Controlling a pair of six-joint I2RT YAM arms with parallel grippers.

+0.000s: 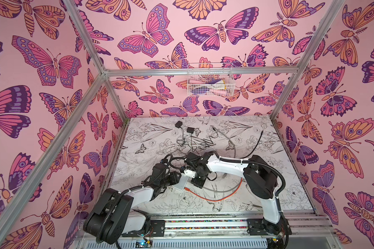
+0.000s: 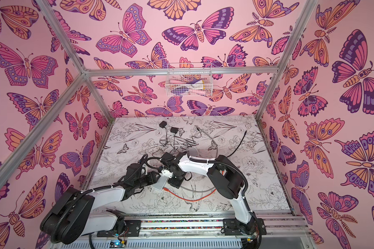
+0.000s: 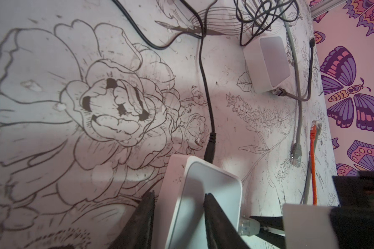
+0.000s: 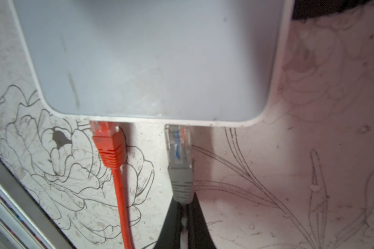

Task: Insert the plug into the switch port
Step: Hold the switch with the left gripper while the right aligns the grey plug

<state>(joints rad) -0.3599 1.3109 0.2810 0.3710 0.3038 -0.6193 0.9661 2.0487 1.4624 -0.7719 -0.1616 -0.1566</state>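
Right end effector [image 4: 183,212] is clamped on the grey plug [image 4: 178,148], whose tip meets the switch [image 4: 149,60] edge beside the orange plug [image 4: 108,140]. Left end effector [image 3: 178,196] pinches the switch; we should push straight, keeping the grey plug level until it seats.

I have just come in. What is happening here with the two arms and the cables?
The left pincer grips a white network switch by its sides. The right pincer is shut on a grey Ethernet plug. The plug's tip is at the switch's port edge, but most of its clear part shows outside, so it is not fully in. An orange Ethernet plug sits at the same edge beside it.
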